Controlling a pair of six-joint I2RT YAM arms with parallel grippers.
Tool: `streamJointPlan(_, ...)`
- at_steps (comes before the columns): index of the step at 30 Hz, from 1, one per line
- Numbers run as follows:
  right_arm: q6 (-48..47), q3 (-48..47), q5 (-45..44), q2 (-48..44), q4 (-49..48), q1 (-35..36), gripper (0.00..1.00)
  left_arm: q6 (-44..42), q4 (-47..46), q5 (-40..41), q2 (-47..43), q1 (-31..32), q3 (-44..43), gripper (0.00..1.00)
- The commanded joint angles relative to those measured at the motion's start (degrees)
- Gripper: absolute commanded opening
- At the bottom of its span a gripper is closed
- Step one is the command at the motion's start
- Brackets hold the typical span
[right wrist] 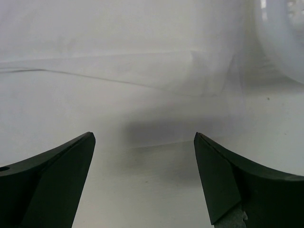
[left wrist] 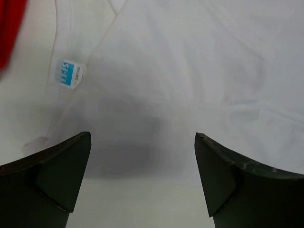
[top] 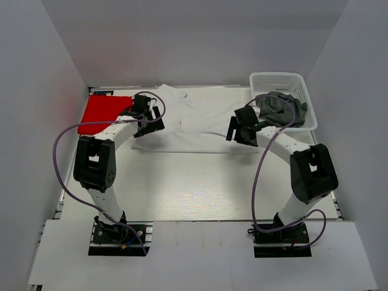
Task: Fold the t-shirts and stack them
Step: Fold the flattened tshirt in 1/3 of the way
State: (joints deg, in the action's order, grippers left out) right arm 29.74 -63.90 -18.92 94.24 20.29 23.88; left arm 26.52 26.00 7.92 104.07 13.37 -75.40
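Top external: both arms reach forward, elbows raised. The left gripper (left wrist: 142,142), spread and empty, hovers over the white shirt (top: 194,121) beside the red shirt (top: 106,112). The right gripper (right wrist: 142,140), also spread, is at its right hem near the basket (top: 279,76) holding the grey shirt (top: 282,108). The near table (top: 194,182) is bare.

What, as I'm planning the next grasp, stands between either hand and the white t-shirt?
Nothing visible. The left hand and right hand hang open over the white t-shirt, only cloth and table below them. The basket sits beside the right hand.
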Motion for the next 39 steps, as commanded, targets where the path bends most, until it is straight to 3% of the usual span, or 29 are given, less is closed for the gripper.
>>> streamJointPlan(1, -0.1, -0.8, 0.5, 4.5, -3.0, 0.5, 0.90, 2.3, -1.4, -2.4, -0.8, -0.4, 1.7, 1.00)
streamJointPlan(16, 1.0, -13.1, -7.5, 19.7, -6.5, -0.8, 0.90, 2.8, 1.5, 1.9, 4.3, -0.4, 5.3, 1.00)
streamJointPlan(31, -1.8, -40.2, -3.9, 36.1, -0.7, -4.7, 0.90, 1.8, 3.2, 5.4, 3.8, -0.4, 5.3, 1.00)
streamJointPlan(34, -2.9, -35.0, -1.9, 32.0, -0.7, -4.5, 0.90, 1.8, 3.7, 5.4, 3.2, -0.4, 5.3, 1.00)
streamJointPlan(39, -1.4, -12.0, 1.6, 21.2, -7.9, -4.5, 0.90, 2.4, 3.7, 3.7, -0.1, -0.4, 9.1, 1.00)
